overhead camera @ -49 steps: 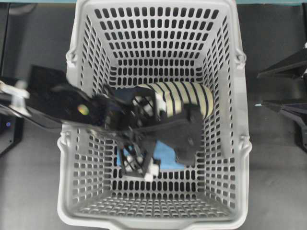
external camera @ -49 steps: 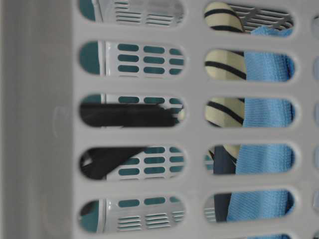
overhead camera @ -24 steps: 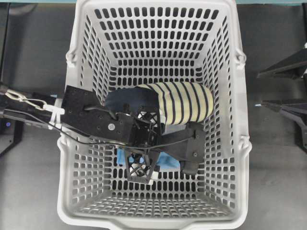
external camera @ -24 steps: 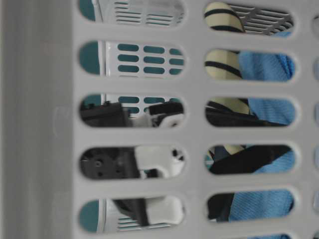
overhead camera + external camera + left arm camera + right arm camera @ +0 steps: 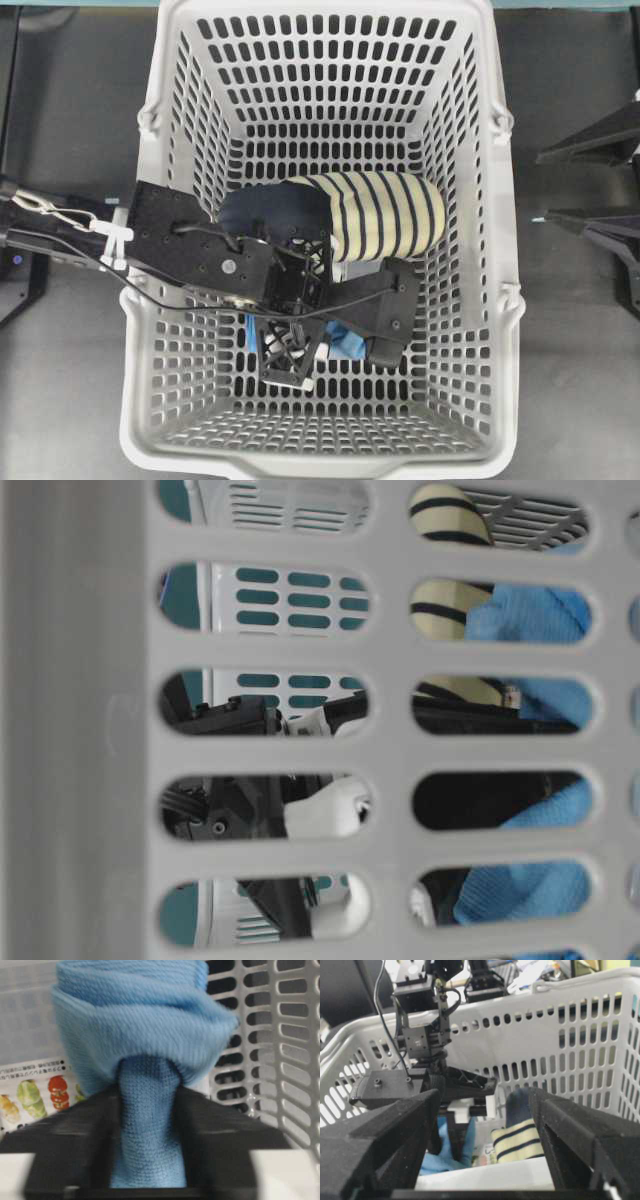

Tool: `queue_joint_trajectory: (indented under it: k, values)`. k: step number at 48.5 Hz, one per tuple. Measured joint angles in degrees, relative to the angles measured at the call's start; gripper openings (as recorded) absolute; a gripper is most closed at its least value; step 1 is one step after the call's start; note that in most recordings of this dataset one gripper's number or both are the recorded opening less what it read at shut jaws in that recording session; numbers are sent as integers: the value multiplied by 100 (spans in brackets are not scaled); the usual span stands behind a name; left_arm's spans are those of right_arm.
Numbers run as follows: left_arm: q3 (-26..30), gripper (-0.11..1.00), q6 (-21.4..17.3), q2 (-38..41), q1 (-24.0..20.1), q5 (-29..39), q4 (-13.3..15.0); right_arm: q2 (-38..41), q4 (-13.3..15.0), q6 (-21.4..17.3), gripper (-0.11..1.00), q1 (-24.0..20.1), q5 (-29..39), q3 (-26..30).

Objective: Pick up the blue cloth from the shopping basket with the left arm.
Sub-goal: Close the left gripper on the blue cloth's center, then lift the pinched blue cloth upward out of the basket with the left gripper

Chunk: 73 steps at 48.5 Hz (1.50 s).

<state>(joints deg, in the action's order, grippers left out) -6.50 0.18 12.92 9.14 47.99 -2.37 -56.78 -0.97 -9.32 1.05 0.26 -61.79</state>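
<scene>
The blue cloth [image 5: 145, 1025] is bunched up and pinched between the two black fingers [image 5: 225, 1150] of my left gripper [image 5: 147, 1105]. In the overhead view the left gripper [image 5: 335, 340] reaches down inside the shopping basket [image 5: 495, 200] near its middle. It hides most of the cloth, and only a small blue patch [image 5: 347, 345] shows. Through the basket wall [image 5: 80, 730] the cloth [image 5: 530, 615] looks crumpled around the black fingers. My right gripper [image 5: 585, 185] is open and empty outside the basket at the right.
A navy and cream-striped rolled bundle [image 5: 385, 215] lies just behind the left gripper, touching or nearly touching it. A clear plastic container with vegetable pictures [image 5: 35, 1090] on its label lies on the basket floor. The basket walls stand close on all sides.
My left gripper has sunk lower into the basket and its fingers have closed on the blue cloth. The cloth has bunched up, and less of it shows from overhead.
</scene>
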Motion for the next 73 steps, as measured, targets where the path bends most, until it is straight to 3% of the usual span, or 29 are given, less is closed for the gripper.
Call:
queue_joint_trajectory:
  k: [11,18,40,47,73]
  values:
    - [79,17,-97,-149,-18,97,0,0,0,0,70,0,0,-18]
    - [448,17,-88,-360,-53,466,0,0,0,9,70,0,0,-26]
    - [2909,17,-88,-624,-97,2751,0,0,0,9,70,0,-308,-158]
    - [3419,17,-79,-457,-149,3190,0,0,0,0,70,0,-404,-202]
    - [3683,17,-70,-290,-141,3384,-9,-9,0,0,70,0,-422,-211]
